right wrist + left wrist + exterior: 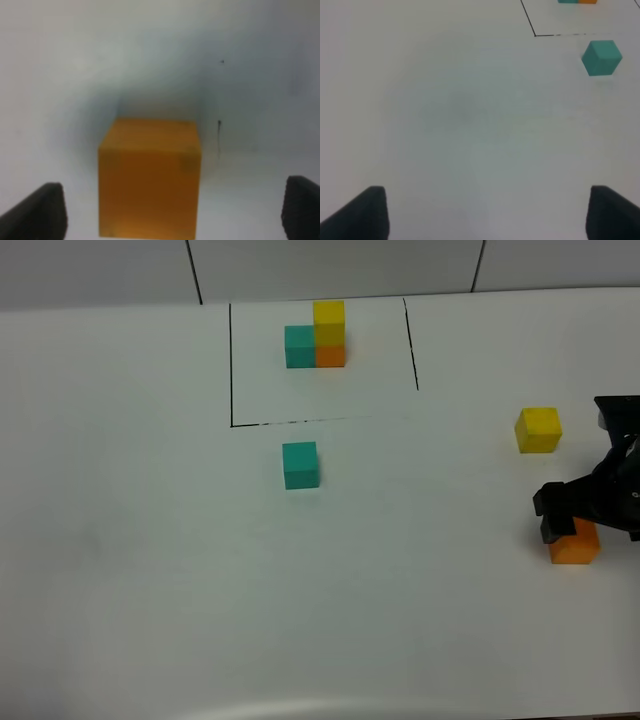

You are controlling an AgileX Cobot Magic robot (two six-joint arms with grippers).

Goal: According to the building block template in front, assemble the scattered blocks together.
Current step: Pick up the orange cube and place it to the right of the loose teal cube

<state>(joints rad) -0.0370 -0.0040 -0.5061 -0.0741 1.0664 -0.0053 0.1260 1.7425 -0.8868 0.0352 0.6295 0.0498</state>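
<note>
White tabletop (150, 620) carries a black-outlined rectangle (231, 360), grey panels (100, 270) behind.

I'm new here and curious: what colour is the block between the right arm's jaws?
The block is orange, clearest in the right wrist view.

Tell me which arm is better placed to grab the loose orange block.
Right. The right gripper is open with the orange block between its fingers. The left gripper, also open, has only the loose teal block nearby.
</note>
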